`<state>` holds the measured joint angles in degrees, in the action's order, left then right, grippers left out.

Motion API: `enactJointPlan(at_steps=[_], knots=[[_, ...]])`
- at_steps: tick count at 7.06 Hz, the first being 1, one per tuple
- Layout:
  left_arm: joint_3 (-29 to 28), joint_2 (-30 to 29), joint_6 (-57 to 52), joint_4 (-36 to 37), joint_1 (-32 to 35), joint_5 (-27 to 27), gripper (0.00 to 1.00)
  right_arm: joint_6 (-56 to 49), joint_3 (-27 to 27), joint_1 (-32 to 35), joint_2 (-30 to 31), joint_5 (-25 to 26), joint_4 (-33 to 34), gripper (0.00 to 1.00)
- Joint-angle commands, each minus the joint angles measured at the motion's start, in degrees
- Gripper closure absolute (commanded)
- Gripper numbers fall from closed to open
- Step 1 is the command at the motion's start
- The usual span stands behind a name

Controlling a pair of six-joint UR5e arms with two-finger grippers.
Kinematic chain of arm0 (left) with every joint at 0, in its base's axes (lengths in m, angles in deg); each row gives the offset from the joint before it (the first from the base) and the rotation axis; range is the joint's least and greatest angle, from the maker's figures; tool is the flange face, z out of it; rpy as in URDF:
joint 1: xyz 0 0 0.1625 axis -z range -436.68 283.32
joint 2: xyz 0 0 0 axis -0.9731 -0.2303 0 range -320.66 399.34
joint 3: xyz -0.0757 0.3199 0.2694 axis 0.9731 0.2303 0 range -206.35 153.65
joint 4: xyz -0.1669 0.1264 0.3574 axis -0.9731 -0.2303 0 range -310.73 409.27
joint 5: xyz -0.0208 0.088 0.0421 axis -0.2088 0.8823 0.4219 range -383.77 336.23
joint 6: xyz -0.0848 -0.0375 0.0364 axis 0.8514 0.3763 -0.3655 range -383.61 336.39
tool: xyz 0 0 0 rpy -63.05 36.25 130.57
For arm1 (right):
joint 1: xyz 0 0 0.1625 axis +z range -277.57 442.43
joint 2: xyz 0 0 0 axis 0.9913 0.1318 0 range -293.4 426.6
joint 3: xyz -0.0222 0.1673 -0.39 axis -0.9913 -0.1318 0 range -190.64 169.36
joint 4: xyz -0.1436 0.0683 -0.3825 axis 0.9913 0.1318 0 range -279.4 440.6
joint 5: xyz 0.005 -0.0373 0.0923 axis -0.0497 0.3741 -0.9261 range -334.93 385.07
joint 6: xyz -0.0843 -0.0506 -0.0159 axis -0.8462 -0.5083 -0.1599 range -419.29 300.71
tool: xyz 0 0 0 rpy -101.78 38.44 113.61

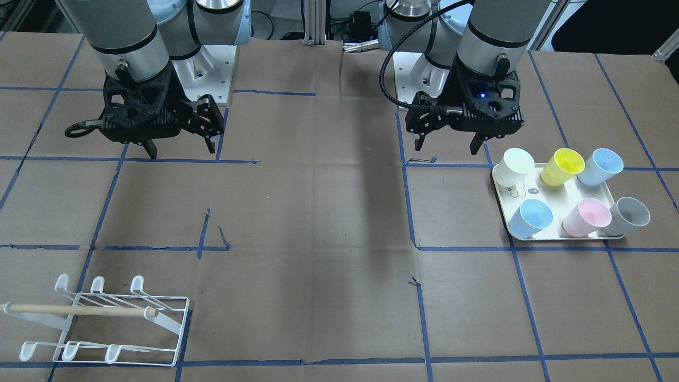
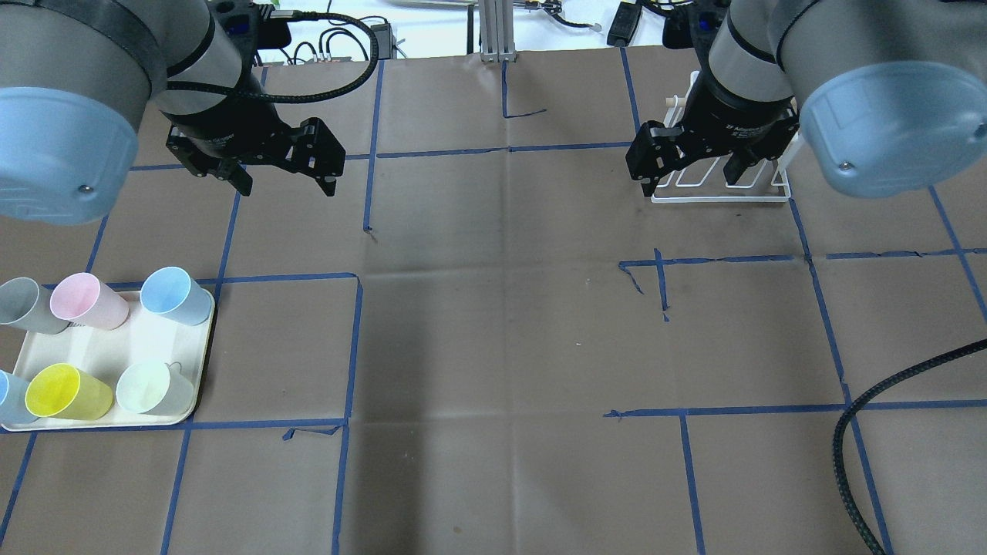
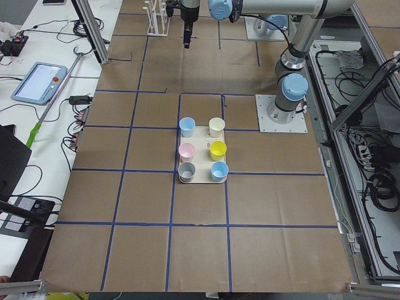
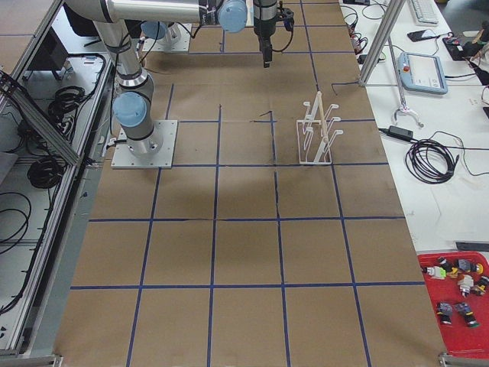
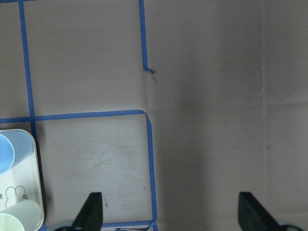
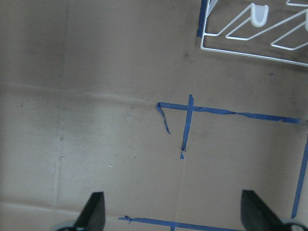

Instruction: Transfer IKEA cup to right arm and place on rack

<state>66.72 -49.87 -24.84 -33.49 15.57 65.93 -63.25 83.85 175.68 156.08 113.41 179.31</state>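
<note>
Closest in, at eight o'clock on the overhead view, the cream tray [image 2: 154, 341] sits on the worktop [image 2: 501, 347] with six IKEA cups [image 2: 176, 295] standing mouth-up. None is gripped. Further out at ten o'clock, the left jaws hang spread. At two o'clock the right jaws are spread too, with the white rack [image 1: 95, 311] farthest, just beyond them.

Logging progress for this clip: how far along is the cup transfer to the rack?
Done: nothing yet. All six cups stand on the tray, and the rack holds none. In hand: nothing; the left pincer and right pincer hang open and empty above the table. Left: pick, handover, placing.
</note>
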Motion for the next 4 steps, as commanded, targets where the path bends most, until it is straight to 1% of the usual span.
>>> enactJointPlan(at_steps=[1,2,3,4], knots=[[0.1,-0.2,0.0,0.1,0.0,0.5,0.00,0.0,0.1,0.0,-0.1,0.1,-0.4,0.00],[0.4,-0.2,0.0,-0.1,0.1,0.7,0.00,-0.2,0.4,0.1,-0.1,-0.1,0.1,0.00],[1.8,-0.2,-0.2,0.0,-0.4,0.7,0.00,-0.4,0.0,0.1,-0.4,0.0,0.3,0.00],[3.9,0.5,-3.0,0.6,-2.1,0.6,0.00,0.1,-0.3,0.0,-0.8,0.0,0.6,0.00]])
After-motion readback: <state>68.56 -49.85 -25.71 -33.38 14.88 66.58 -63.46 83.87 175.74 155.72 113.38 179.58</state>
